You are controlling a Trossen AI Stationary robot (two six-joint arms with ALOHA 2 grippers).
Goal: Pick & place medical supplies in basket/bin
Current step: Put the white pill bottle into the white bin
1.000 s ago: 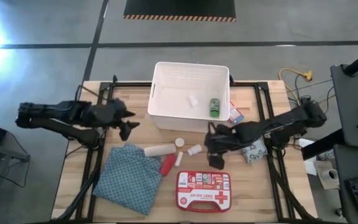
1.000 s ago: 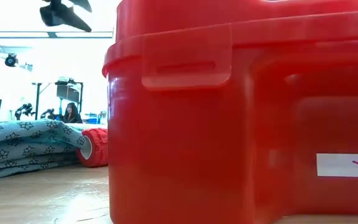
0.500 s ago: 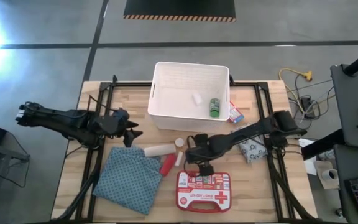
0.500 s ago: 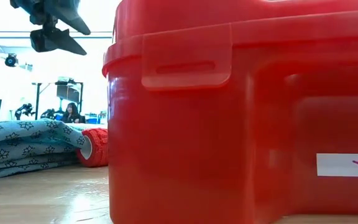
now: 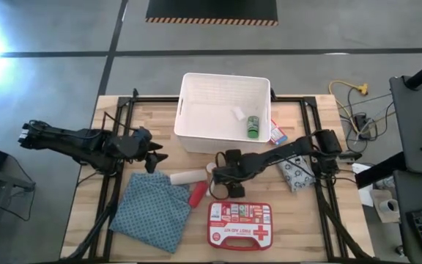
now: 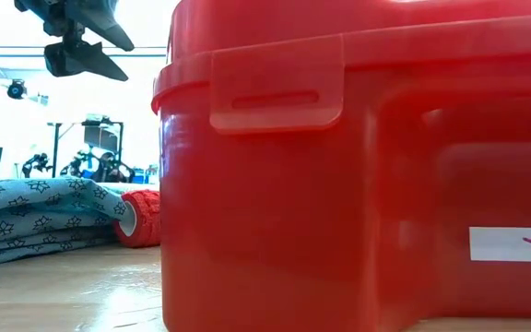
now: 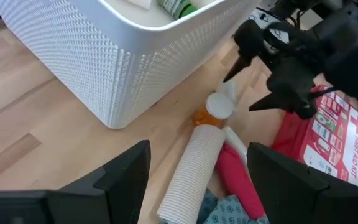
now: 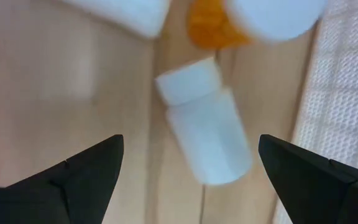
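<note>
My right gripper (image 5: 222, 183) (image 8: 190, 140) is open and hangs over the small bottles between the white bin (image 5: 196, 110) and the first aid case (image 5: 239, 224). Its fingers stand on either side of a small white bottle (image 8: 204, 134) lying on the table and do not touch it. An orange bottle with a white cap (image 8: 253, 18) lies just beyond. My left gripper (image 5: 154, 156) (image 7: 197, 146) (image 6: 81, 41) is open, in the air left of the white ribbed roll (image 5: 185, 177) and red tube (image 5: 198, 193). A green-capped bottle (image 5: 253, 126) and a small white item (image 5: 237, 114) lie in the bin.
The blue-green patterned cloth (image 5: 151, 209) lies folded at the near left. A small red-blue-white box (image 5: 278, 134) sits by the bin's right wall, and the pale dotted pack (image 5: 297, 174) lies under my right arm. In the low view the red case (image 6: 339, 184) fills most of the picture.
My right gripper has moved toward the table's left, from beside the dotted pack to above the small bottles near the case. My left gripper first moved slightly toward the near edge and down, then kept still.
</note>
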